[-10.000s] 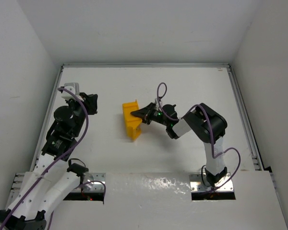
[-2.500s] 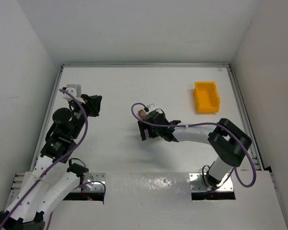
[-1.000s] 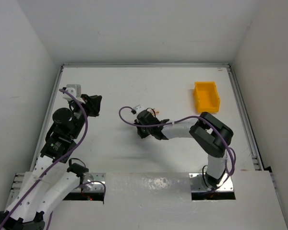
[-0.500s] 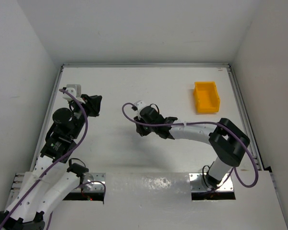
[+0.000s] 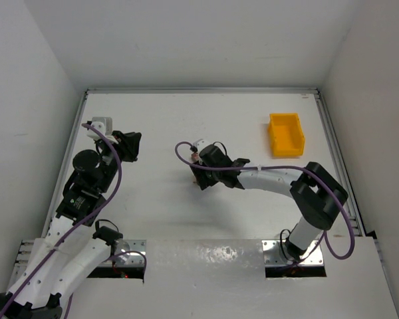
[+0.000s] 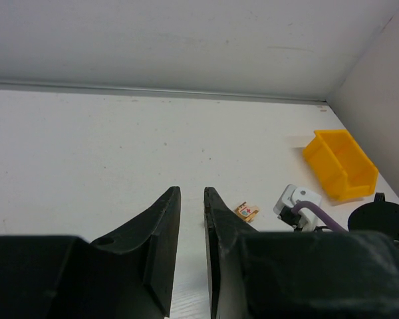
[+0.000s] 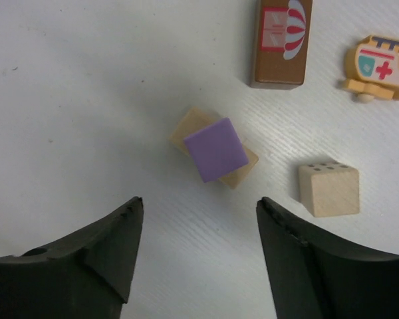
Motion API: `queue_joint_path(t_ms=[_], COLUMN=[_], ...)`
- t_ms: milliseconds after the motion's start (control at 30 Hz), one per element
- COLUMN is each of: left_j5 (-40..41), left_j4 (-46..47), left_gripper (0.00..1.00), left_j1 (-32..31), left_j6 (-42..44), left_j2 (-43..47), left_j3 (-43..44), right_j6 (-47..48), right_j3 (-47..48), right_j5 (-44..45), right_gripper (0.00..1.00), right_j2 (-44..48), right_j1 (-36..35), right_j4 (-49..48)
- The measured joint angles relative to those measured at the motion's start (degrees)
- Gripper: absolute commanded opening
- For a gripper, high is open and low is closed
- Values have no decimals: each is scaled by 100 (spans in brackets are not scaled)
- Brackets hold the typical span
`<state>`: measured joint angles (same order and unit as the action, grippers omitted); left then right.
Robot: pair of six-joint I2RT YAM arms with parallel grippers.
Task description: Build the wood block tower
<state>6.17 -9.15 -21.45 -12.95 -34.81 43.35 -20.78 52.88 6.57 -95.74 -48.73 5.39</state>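
In the right wrist view a purple-topped cube sits askew on a flat pale tan block, a two-block stack on the white table. My right gripper hovers just near of the stack, open, nothing between its fingers. Around the stack lie a pale die cube, a brown oblong block with a balloon print and a helicopter-shaped piece. In the top view my right gripper is at mid-table and my left gripper stays at the far left. My left gripper stands narrowly open and empty.
A yellow bin stands at the back right, also in the left wrist view as the yellow bin. The helicopter piece and the right arm's white camera housing show beside the left fingers.
My right gripper has opened and its wrist has shifted slightly right and nearer. The left arm has not moved.
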Motion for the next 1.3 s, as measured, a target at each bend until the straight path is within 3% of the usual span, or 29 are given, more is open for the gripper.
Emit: queue_joint_path(t_ms=[67, 200, 667, 800, 1300], left_j5=[0, -2, -7, -7, -28], left_j4=[0, 0, 2, 2, 4], left_gripper=[19, 19, 19, 19, 19], left_j1=[0, 0, 0, 0, 0], left_j6=[0, 0, 0, 0, 0], left_j2=[7, 22, 33, 33, 33], left_j3=[0, 0, 0, 0, 0], right_j6=[20, 22, -57, -85, 197], right_j3=[50, 219, 951, 951, 951], right_j5=[46, 70, -85, -144, -339], right_gripper=[76, 76, 64, 55, 49], right_j2=[0, -87, -1014, -1121, -1121], right_j1=[-4, 24, 282, 286, 286], right_j4=[55, 96, 133, 173, 245])
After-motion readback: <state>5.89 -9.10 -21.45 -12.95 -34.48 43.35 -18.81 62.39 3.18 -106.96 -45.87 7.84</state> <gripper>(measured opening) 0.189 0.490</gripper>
